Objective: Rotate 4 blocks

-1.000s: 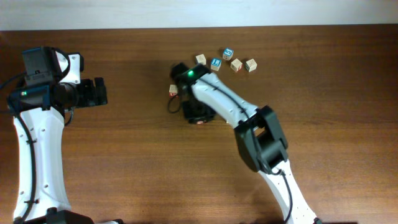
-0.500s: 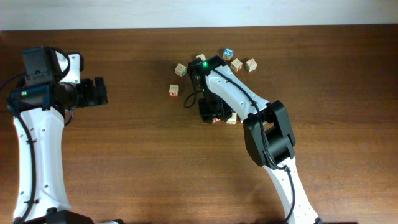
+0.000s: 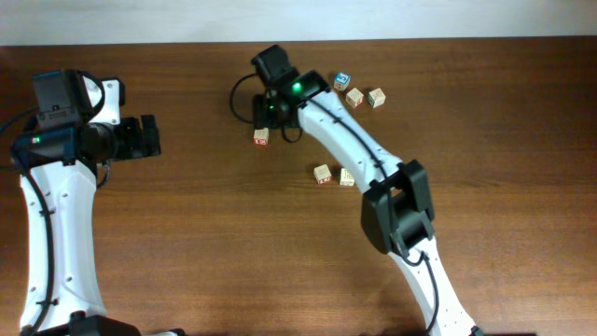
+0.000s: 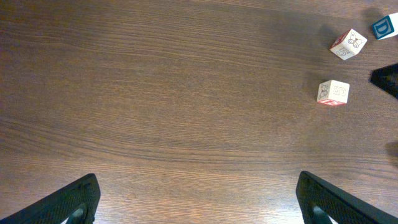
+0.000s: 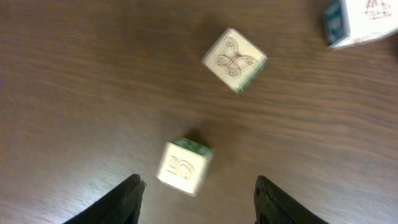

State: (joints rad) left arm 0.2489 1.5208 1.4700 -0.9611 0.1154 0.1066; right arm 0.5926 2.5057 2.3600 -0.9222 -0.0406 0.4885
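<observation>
In the right wrist view a pale block (image 5: 184,166) with a red print on top and a green side lies just ahead of my right gripper (image 5: 199,202), which is open with nothing between its fingers. A butterfly-printed block (image 5: 234,60) lies farther on. From overhead, my right gripper (image 3: 265,114) hovers at the upper middle, just above a red-printed block (image 3: 261,137). Two more blocks (image 3: 322,174) (image 3: 347,176) sit side by side mid-table. My left gripper (image 3: 149,137) is wide open at the far left, well away from every block, over bare wood (image 4: 199,205).
Near the back edge lie a blue-faced cube (image 3: 342,80) and two pale cubes (image 3: 354,96) (image 3: 376,97). The right arm (image 3: 373,159) stretches diagonally across the table's middle. The left wrist view shows two pale cubes (image 4: 348,43) (image 4: 333,92) and a blue one (image 4: 385,26) far ahead.
My right gripper left the two mid-table blocks, swung up and left to the blocks at the upper middle, and its jaws widened. The left arm stayed still.
</observation>
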